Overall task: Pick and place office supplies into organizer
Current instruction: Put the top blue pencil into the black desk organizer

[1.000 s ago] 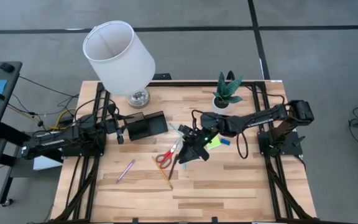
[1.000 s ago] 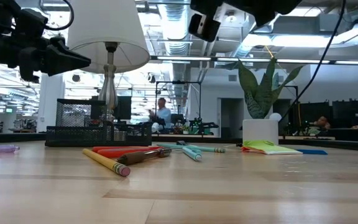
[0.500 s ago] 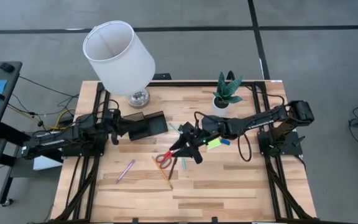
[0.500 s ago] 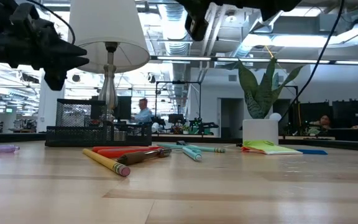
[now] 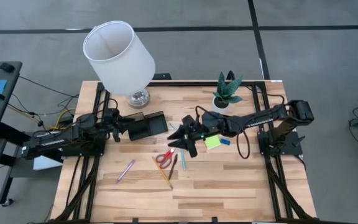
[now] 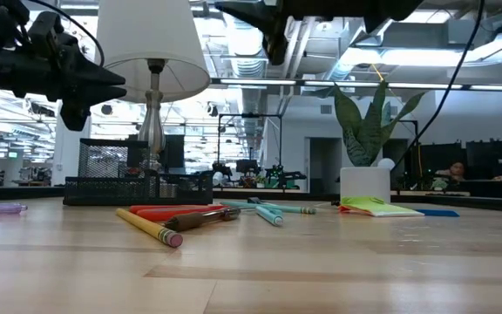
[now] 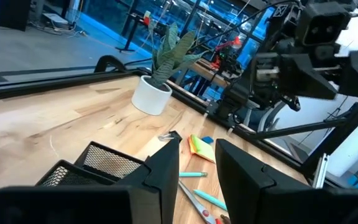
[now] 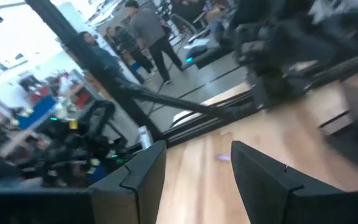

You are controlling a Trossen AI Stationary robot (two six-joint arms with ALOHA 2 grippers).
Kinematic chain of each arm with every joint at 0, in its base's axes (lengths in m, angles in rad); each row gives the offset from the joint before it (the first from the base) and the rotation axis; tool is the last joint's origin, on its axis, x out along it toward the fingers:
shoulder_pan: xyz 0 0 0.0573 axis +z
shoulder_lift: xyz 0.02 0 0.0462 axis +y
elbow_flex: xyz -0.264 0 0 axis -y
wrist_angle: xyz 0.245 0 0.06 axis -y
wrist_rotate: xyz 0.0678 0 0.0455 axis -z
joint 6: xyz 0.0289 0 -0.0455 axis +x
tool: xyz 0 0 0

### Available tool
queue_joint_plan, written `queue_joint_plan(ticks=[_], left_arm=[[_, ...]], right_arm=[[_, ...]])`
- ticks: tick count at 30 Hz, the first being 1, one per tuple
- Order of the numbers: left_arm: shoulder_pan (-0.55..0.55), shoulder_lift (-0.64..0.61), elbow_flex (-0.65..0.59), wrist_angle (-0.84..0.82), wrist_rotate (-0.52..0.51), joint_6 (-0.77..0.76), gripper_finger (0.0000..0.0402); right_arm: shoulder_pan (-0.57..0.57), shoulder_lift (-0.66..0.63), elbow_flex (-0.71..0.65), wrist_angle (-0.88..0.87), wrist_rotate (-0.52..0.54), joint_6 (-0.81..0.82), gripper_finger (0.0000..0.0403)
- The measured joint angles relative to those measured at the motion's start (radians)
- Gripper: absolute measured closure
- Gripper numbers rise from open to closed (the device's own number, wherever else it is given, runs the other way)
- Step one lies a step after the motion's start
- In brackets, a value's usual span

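The black mesh organizer point(image 5: 146, 126) stands on the table left of centre. My left gripper point(image 5: 118, 127) hovers open just left of it, above the table point(image 7: 197, 144). My right gripper point(image 5: 180, 140) is open and empty, raised above the table's middle, over the light blue pens point(image 5: 178, 130) and pointing toward the left edge point(image 8: 197, 149). Red-handled scissors point(image 5: 165, 157), a yellow pencil point(image 5: 163, 174) and a dark pen point(image 5: 173, 167) lie flat nearer the front. The pink pen point(image 5: 126, 170) lies alone at front left. The lime-green sticky pad point(image 5: 213, 142) and blue eraser point(image 5: 225, 141) lie under my right arm.
A white-shaded lamp point(image 5: 118, 56) stands behind the organizer, and a potted plant point(image 5: 227, 90) sits at the far right. Bare wood stretches along the near edge point(image 5: 229, 193). People move about in the room beyond the table.
My right gripper has moved from above the scissors toward the far-left, nearer the organizer, and has risen and tipped up until it looks level across the table. My left gripper has shifted only slightly beside the organizer. No object has moved.
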Motion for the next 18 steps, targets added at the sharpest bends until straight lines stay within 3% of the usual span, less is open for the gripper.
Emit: queue_joint_plan(ticks=[6,12,18], left_arm=[[0.000,0.001,-0.001,0.040,-0.004,0.049,0.0305],[0.000,0.000,-0.001,0.227,0.004,0.166,0.0284],[0.000,0.000,0.042,0.239,0.000,0.266,0.0236]], right_arm=[[0.013,0.000,0.000,-0.002,-0.014,-0.231,0.0226],[0.025,-0.066,-0.001,-0.022,-0.015,-0.375,0.0218],[-0.010,-0.251,0.000,-0.269,-0.011,-0.445,0.0191]])
